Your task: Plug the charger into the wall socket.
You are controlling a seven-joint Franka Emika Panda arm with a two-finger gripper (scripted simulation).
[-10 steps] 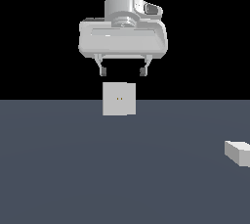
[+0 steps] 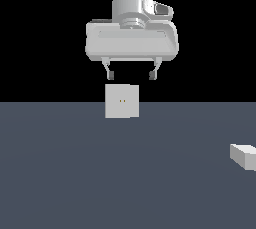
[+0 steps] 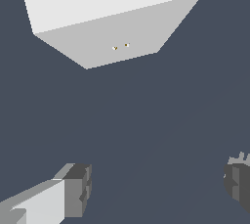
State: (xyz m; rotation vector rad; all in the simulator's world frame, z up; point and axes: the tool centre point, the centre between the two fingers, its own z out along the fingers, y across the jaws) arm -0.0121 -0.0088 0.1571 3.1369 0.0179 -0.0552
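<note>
The wall socket point(image 2: 122, 101) stands upright on the dark desk point(image 2: 100, 173), its face with two tiny orange-brown holes turned toward the exterior camera. It serves as the landmark here. The tool point(image 2: 131, 75) hangs above the socket, apart from it, with its jaws spread wide and nothing between them; the wrist view shows both fingertips point(image 3: 78, 189) bare, with open desk between them and the socket's face beyond.

The charger point(image 2: 243, 155) lies on the desk well away from the socket, toward the exterior view's right and nearer the camera, partly cut off by the frame edge. It is not visible in the wrist view.

The charger looks like a small, rigid, plain block, probably light, with smooth flat sides that could slip under a weak pinch. Its narrow width seems to suit the finger gap, so the sensible hold is across its two long flat sides, near the middle, leaving the plugging end free and square to the socket's holes. Any prongs are too small to make out here. The pickup has not begun.
</note>
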